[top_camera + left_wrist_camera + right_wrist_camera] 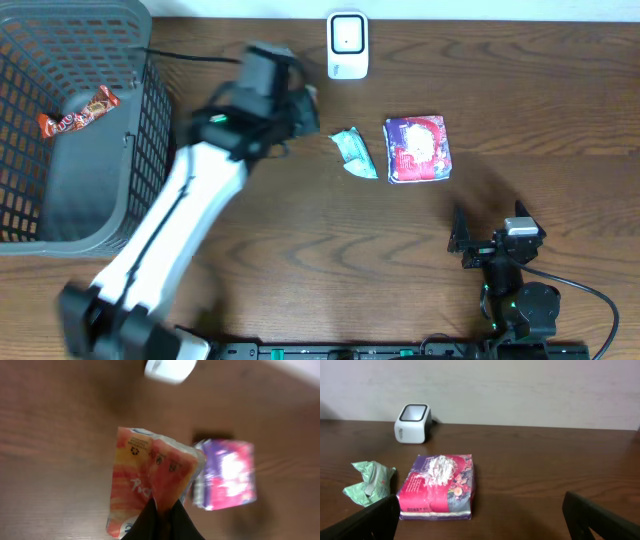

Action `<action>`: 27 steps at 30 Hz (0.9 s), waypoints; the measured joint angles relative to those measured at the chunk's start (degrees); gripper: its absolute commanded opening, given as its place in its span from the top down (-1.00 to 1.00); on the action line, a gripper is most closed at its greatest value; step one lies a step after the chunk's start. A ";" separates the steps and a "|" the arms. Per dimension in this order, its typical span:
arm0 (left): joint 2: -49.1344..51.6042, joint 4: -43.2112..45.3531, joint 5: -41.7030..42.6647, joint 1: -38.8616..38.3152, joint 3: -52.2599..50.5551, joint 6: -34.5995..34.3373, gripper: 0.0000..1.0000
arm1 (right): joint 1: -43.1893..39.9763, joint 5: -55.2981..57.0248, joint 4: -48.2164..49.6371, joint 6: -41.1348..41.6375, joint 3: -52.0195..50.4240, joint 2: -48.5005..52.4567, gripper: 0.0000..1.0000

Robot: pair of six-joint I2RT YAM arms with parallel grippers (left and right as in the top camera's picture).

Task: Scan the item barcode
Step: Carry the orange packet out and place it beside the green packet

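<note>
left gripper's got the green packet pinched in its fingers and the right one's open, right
Not the green one. The left gripper is shut on an orange-pink packet, clear in the left wrist view; the green packet lies on the table. The right gripper is open.

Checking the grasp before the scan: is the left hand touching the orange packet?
Touching. The left wrist view shows the left hand pinching the orange packet at its lower edge, with no gap.
</note>
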 measured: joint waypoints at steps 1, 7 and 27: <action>1.73 -0.02 -0.63 -0.81 0.00 -0.02 0.85 | 0.00 0.00 0.00 0.00 0.00 0.00 -0.98; 14.47 0.68 -3.28 -5.42 -0.07 -3.61 0.85 | 0.00 0.00 0.00 0.00 0.00 0.00 -0.99; 11.72 9.27 -4.15 -3.82 1.51 6.40 0.08 | 0.00 0.00 0.00 0.00 0.00 0.00 -0.99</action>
